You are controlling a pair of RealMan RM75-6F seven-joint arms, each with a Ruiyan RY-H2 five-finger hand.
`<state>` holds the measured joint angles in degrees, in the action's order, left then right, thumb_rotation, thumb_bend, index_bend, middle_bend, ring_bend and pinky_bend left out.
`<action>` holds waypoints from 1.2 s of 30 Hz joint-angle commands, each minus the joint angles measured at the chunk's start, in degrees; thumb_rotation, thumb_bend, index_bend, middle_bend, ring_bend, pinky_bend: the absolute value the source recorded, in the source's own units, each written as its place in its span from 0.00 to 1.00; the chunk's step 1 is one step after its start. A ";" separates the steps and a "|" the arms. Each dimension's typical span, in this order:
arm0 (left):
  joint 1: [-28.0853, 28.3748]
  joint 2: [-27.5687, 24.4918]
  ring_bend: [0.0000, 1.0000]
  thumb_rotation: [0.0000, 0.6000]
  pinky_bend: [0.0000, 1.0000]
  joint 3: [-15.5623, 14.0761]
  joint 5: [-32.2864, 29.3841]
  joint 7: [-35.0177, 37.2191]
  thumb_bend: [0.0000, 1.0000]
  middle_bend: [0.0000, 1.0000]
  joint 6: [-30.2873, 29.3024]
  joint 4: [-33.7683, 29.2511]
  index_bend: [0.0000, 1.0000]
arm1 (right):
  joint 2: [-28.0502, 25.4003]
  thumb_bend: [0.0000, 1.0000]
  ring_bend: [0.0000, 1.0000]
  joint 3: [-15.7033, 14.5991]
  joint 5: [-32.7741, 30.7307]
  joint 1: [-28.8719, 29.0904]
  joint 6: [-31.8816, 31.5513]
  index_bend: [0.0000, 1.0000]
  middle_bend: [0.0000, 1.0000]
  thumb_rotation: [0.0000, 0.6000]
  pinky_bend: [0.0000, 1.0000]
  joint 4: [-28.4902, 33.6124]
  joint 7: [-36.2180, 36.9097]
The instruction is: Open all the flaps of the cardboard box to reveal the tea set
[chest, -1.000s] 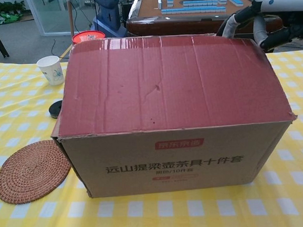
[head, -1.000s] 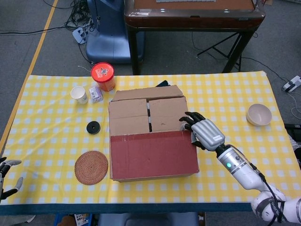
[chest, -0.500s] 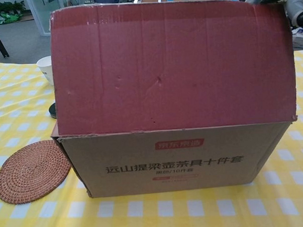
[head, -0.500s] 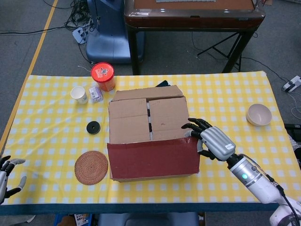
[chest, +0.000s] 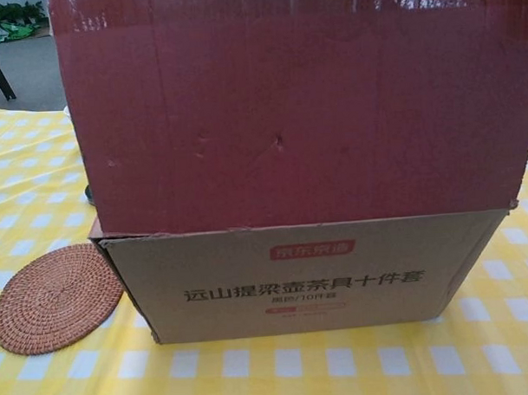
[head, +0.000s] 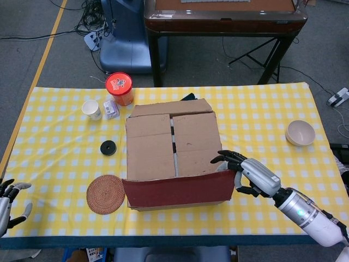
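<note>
Cardboard box (head: 172, 158), mid-table on yellow checked cloth (head: 262, 109). Near red flap (head: 179, 188) stood raised, right hand (head: 248, 173) holding its corner (exact grip unclear). Two inner flaps (head: 172, 143) lay closed; far flap (head: 170, 107) partly lifted. Tea set unseen. Left hand (head: 10, 202) idle, fingers apart, at table edge.

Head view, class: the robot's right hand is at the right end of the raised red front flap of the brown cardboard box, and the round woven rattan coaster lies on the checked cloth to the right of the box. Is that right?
Not quite. The head view shows the round woven rattan coaster lying left of the brown cardboard box, not right. The rest holds: the right hand is at the right end of the raised red front flap.
</note>
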<state>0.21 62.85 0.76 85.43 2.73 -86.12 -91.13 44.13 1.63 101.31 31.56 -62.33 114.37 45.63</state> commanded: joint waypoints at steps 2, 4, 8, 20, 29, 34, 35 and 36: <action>0.06 -0.01 0.14 1.00 0.00 0.05 0.07 -0.39 0.39 0.29 -0.13 -0.29 0.36 | -1.98 0.97 0.09 -3.29 5.98 -0.12 -3.08 0.39 0.23 1.00 0.09 -2.80 9.30; 0.14 -0.05 0.14 1.00 0.00 0.10 0.14 -0.70 0.39 0.29 -0.19 -0.52 0.36 | -2.29 0.97 0.09 -4.28 7.67 -0.31 -4.68 0.39 0.23 1.00 0.09 -3.75 12.37; 0.24 -0.16 0.14 1.00 0.00 0.01 0.38 -1.46 0.39 0.29 -0.21 -1.09 0.36 | -2.94 0.96 0.10 -5.78 10.14 -0.83 -7.38 0.35 0.24 1.00 0.09 -5.36 15.18; 0.52 -0.26 0.14 1.00 0.00 -0.02 0.53 -3.56 0.39 0.29 -0.21 -2.83 0.36 | -0.52 0.96 0.16 -11.38 16.26 -2.66 -15.00 0.32 0.26 1.00 0.09 -12.14 25.26; 0.46 -0.32 0.14 1.00 0.00 -0.23 0.92 -4.53 0.39 0.29 -0.59 -3.74 0.36 | 1.38 0.96 0.16 -14.15 19.87 -2.79 -18.69 0.32 0.26 1.00 0.09 -14.83 26.43; 0.77 -0.32 0.14 1.00 0.00 -0.08 0.71 -4.91 0.39 0.29 -0.21 -3.87 0.36 | 1.01 0.96 0.16 -16.34 20.99 -2.53 -18.38 0.31 0.26 1.00 0.09 -15.26 26.40; 0.85 -0.30 0.14 1.00 0.00 -0.03 0.72 -4.95 0.39 0.29 -0.18 -3.89 0.36 | 0.91 0.96 0.16 -16.76 21.02 -2.54 -18.38 0.31 0.26 1.00 0.09 -15.30 26.31; 0.90 -0.28 0.14 1.00 0.00 0.02 0.70 -4.99 0.39 0.29 -0.14 -3.90 0.36 | 0.89 0.96 0.16 -16.94 20.86 -2.67 -18.65 0.30 0.26 1.00 0.09 -15.31 26.19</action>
<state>1.12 62.56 0.77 86.13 -2.26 -86.25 -95.03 45.10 -15.16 122.20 28.94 -80.87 99.13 71.94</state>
